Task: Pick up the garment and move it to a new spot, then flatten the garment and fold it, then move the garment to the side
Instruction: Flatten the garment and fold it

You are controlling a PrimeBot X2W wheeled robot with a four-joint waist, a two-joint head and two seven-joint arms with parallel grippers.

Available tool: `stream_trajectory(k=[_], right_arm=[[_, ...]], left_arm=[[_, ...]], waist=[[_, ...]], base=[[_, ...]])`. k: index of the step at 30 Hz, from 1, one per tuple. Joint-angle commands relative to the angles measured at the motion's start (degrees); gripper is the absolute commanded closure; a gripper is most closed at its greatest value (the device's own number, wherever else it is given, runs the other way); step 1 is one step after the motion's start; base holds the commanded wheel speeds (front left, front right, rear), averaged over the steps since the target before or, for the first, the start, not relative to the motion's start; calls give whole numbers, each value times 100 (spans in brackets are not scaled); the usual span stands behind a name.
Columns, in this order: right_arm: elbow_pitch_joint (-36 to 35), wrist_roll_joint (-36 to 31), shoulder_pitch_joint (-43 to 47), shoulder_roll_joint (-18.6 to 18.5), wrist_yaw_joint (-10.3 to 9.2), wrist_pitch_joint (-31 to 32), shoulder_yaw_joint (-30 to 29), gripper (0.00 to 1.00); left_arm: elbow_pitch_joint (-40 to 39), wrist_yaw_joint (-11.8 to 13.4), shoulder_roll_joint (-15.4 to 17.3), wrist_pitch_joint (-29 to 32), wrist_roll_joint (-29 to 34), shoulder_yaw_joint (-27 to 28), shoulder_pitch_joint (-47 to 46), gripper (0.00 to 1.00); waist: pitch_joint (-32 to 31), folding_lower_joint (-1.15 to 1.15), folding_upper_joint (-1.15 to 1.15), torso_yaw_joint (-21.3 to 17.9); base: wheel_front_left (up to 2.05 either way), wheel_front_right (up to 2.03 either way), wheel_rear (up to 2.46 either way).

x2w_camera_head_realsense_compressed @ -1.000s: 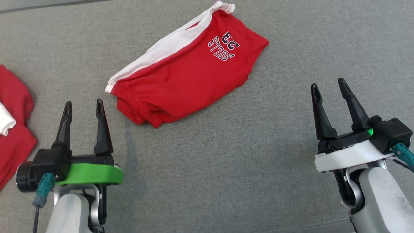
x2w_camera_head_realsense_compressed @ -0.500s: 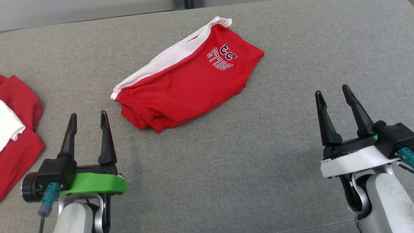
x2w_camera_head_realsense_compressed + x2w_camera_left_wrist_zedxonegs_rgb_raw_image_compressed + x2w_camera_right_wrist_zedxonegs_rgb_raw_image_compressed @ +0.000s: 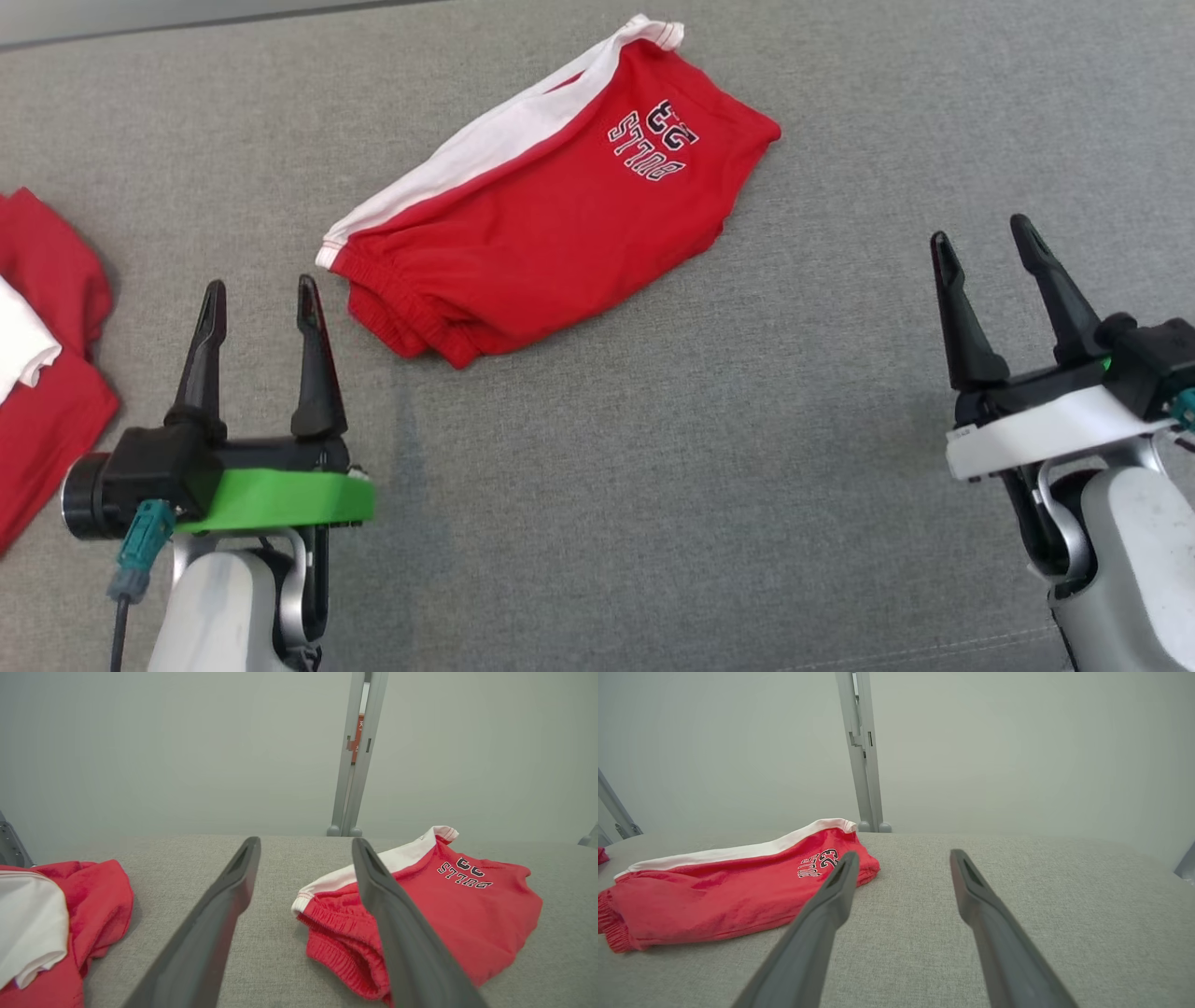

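- Jaws first, head view: your left gripper [image 3: 260,282] has both fingers spread wide with nothing between them; your right gripper [image 3: 978,230] is the same, spread and empty
- Head view: the red garment [image 3: 551,224] lies on the grey fabric surface [image 3: 653,485], upper centre, folded over; white stripe along its far-left edge; "BULLS 23" print reads upside down to you; its elastic waistband end points toward your left gripper, near but not touching; your right gripper is well apart from it
- Head view: a second red-and-white cloth [image 3: 47,392] sits crumpled at the left edge, apart from the red garment
- Left wrist view: left gripper [image 3: 306,841] fingers apart; red garment [image 3: 458,914] lies beyond, partly hidden by the right-hand finger; you can't tell contact from here; second red-and-white cloth [image 3: 93,896] at the left; metal post [image 3: 355,751] against a pale wall [image 3: 187,742] behind
- Right wrist view: right gripper [image 3: 903,853] fingers apart, grey fabric surface [image 3: 1017,882] between them; red garment [image 3: 714,900] off to the left, its printed end behind the left-hand fingertip; metal post [image 3: 864,751] behind
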Motion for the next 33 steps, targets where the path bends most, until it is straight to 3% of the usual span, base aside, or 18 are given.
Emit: stream_trajectory(k=[1,12,25,26,28,33], right_arm=[[40,52,-177,-62,-4,38,-19,0],[902,110,-1630,-609,-4,472,201,0],[2867,563,-2918,-794,-4,797,825,0],[2932,608,-2946,-787,-1,822,883,23],[3050,739,-2957,-750,-1,851,955,100],[3051,992,-2670,-643,-1,631,966,100]], left_arm=[[-69,-37,-15,-16,41,-22,-176,0],[-380,-314,-221,-17,128,-398,-1021,0],[-273,-306,-313,-17,49,-482,-1109,0],[-265,-307,-312,-17,49,-471,-1103,0],[-249,-291,-314,-17,66,-455,-1077,0],[-190,-240,-316,-17,116,-367,-912,0]], waist=[[350,0,0,247],[1444,0,0,1141],[1533,0,0,1490],[1523,0,0,1491],[1481,0,0,1479],[1278,0,0,1325]], base=[[0,0,0],[0,0,0],[0,0,0],[0,0,0],[0,0,0],[0,0,0]])
